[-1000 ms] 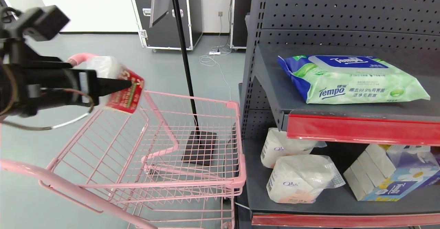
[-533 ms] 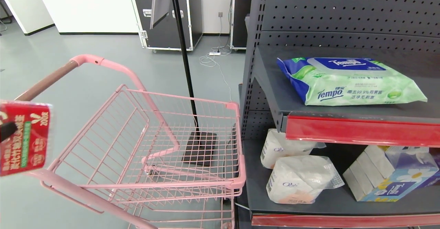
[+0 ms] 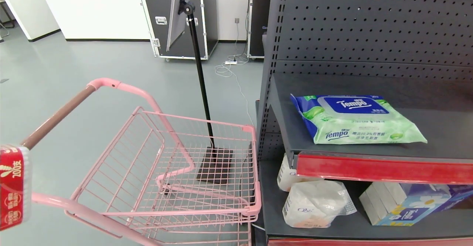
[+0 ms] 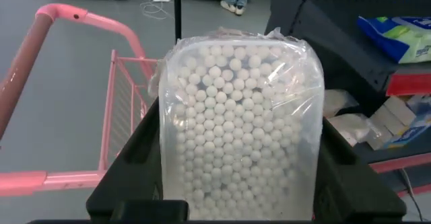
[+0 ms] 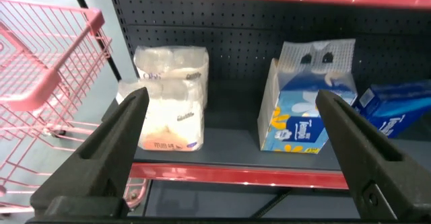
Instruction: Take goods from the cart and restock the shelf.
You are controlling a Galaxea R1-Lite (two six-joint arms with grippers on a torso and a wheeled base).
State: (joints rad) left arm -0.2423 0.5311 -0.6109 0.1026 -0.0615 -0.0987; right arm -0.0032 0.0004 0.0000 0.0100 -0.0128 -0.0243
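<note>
My left gripper is shut on a clear pack of white-tipped cotton swabs with a red label. In the head view this pack hangs at the far left edge, beside the near corner of the pink wire cart. The cart's basket holds no goods. My right gripper is open and holds nothing, level with the lower shelf. It faces two bagged tissue packs and a blue tissue box. The grey shelf stands right of the cart, with a green wet-wipes pack on it.
A black stand pole rises behind the cart, its base on the floor. The lower shelf carries bagged tissue packs and boxed tissues. Bare shelf board lies left and right of the wipes. The cart handle sits near the held pack.
My left arm has carried the swab pack from above the cart's handle down and left to the view's edge. The head camera has tilted, so shelf and cart sit lower in view.
</note>
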